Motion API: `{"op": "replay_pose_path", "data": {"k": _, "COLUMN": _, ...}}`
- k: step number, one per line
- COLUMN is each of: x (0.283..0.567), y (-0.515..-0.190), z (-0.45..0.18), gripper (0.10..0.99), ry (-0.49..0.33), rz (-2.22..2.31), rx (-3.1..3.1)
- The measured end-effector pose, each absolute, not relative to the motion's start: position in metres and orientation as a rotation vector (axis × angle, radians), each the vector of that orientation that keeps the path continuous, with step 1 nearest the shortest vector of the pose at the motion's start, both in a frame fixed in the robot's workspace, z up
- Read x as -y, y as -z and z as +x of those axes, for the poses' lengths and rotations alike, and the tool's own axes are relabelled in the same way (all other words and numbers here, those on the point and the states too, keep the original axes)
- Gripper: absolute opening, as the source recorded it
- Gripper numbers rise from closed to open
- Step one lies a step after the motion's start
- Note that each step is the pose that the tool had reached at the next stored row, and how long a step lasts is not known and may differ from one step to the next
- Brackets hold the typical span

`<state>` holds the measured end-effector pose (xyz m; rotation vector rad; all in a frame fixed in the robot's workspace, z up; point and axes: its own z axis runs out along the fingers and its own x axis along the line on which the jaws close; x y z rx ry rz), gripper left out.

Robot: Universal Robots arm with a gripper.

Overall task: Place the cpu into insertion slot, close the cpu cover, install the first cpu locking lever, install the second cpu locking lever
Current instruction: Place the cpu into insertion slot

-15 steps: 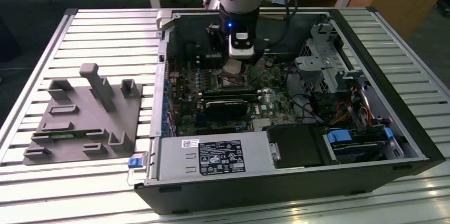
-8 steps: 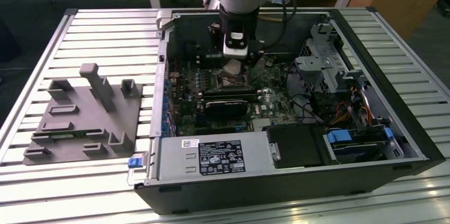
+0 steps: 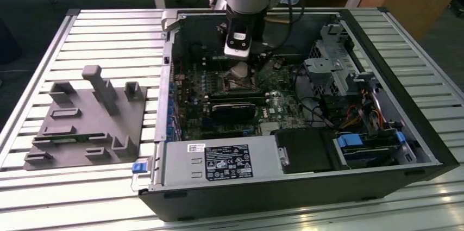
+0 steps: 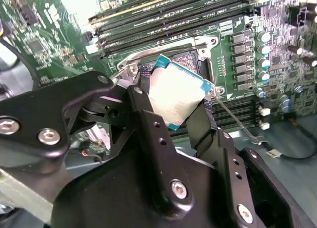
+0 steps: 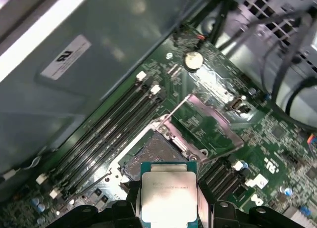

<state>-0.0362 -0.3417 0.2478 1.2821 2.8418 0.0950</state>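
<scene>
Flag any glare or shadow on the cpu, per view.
Second wrist view: glare washes out the cpu lid. First wrist view: same lid evenly lit, slight sheen. Exterior view: computer case interior dark, slatted table around it much brighter.

cpu sides hidden behind hand, insertion slot partly behind cpu

Slatted metal table, pale ribs running across the exterior view. Two things lie directly on it. Grey fixture plate toward the exterior view's left, flat, w/ upright posts & blocks on top; tallest post near its far edge. Open PC case on its side, centre to right, just beside the plate.
</scene>
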Motion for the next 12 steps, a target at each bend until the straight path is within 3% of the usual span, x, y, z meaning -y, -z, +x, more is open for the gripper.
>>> {"op": "replay_pose_path", "data": {"k": 12, "x": 0.3417, "y": -0.2469, "z": -0.0361, "gripper": 0.537, "ry": -0.084, "rz": 1.542, "rx": -2.701}}
